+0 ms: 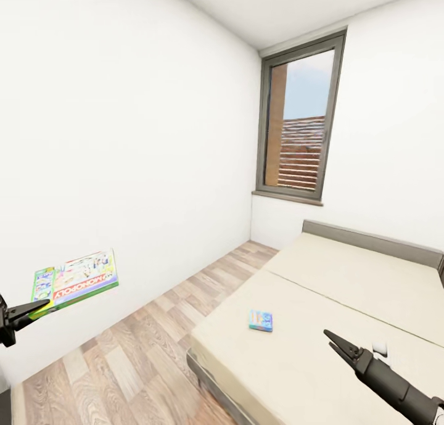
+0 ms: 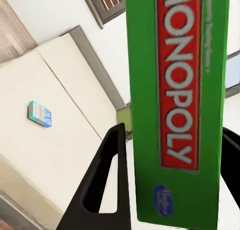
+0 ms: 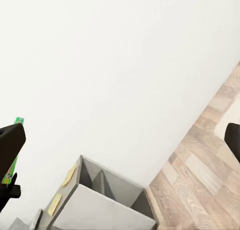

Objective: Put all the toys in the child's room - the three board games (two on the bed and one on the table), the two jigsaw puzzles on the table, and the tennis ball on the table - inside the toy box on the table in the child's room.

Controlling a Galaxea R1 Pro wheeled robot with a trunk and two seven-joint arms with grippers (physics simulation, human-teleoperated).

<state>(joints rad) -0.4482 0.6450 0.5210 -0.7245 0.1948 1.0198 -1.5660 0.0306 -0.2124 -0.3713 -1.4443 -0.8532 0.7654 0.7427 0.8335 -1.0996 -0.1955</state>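
My left gripper [image 1: 34, 306] is shut on a green Monopoly board game [image 1: 75, 283] and holds it in the air at the far left, near the white wall. In the left wrist view the box [image 2: 177, 89] stands between the two black fingers [image 2: 102, 182]. A second, small blue board game [image 1: 261, 321] lies flat on the bed [image 1: 345, 289], near its foot end; it is also in the left wrist view [image 2: 40, 113]. My right gripper [image 1: 336, 340] hangs over the bed's near part, open, with nothing between its fingers. The toy box is out of view.
The beige bed with a grey headboard [image 1: 370, 240] takes up the right side. A strip of wood floor [image 1: 154, 345] runs between bed and left wall. A window [image 1: 299, 123] is in the far corner. The grey compartmented table [image 3: 100, 202] shows in the right wrist view.
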